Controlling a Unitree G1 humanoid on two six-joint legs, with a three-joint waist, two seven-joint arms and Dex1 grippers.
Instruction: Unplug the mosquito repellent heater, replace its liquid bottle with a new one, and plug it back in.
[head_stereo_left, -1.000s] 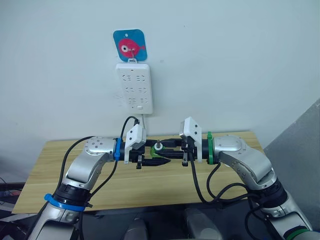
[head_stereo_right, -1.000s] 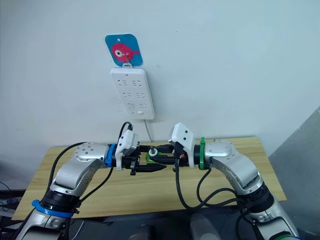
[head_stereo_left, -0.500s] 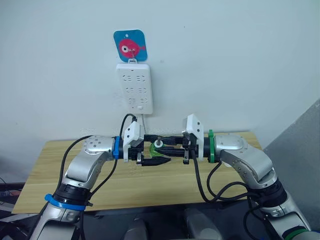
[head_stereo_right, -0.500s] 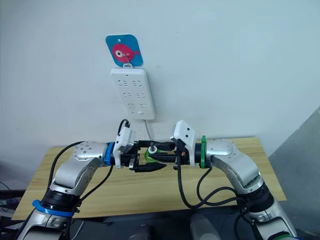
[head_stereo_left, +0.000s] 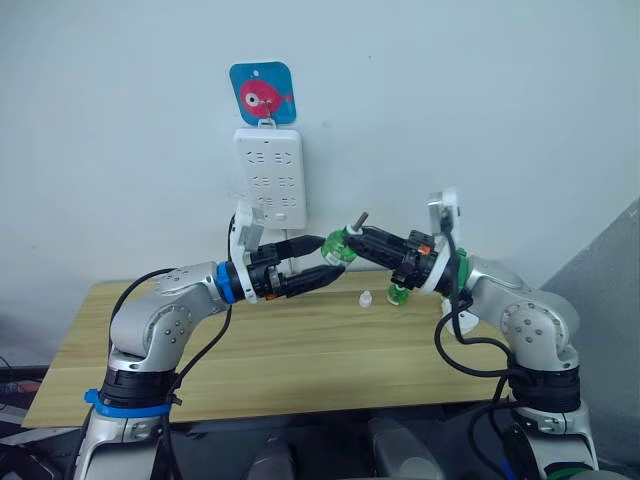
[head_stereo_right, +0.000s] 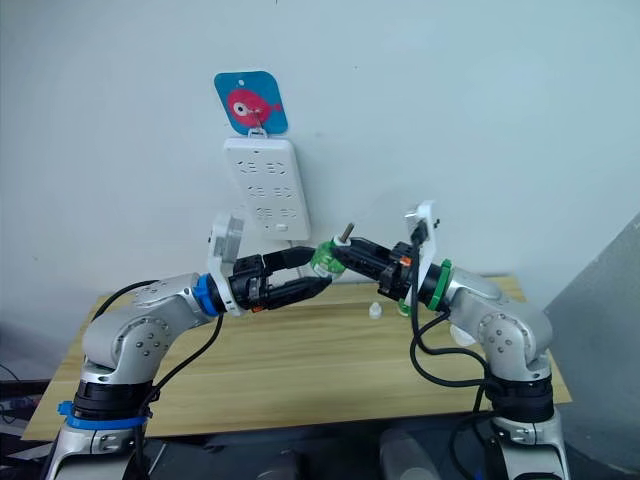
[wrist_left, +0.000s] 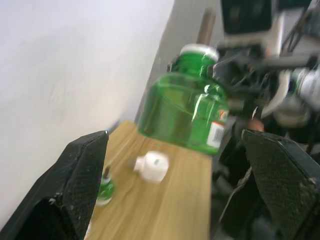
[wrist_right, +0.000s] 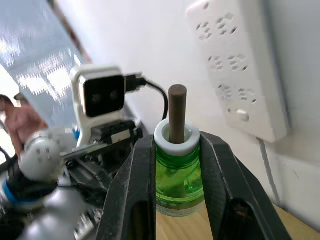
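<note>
A green liquid bottle (head_stereo_left: 338, 248) with a white collar and a bare brown wick is held tilted in the air below the power strip; my right gripper (wrist_right: 177, 165) is shut on its neck. My left gripper (head_stereo_left: 322, 260) is open, its fingertips just short of the bottle, which hangs between them in the left wrist view (wrist_left: 182, 112). A second small green bottle (head_stereo_left: 397, 293) stands on the wooden table (head_stereo_left: 250, 350), with a small white cap (head_stereo_left: 366, 298) beside it. A white rounded object (head_stereo_right: 462, 335), possibly the heater, lies mostly hidden behind my right arm.
A tall white power strip (head_stereo_left: 268, 175) hangs on the wall from a blue hook plate with a red fish (head_stereo_left: 262, 93); none of its sockets holds a plug, and its cable drops behind my left arm. The table's right edge meets a grey panel (head_stereo_left: 600, 290).
Both arms have risen a little higher over the table. The bottle, earlier between both grippers, is now lifted and tilted in the right gripper alone. The left gripper has drawn back a little.
</note>
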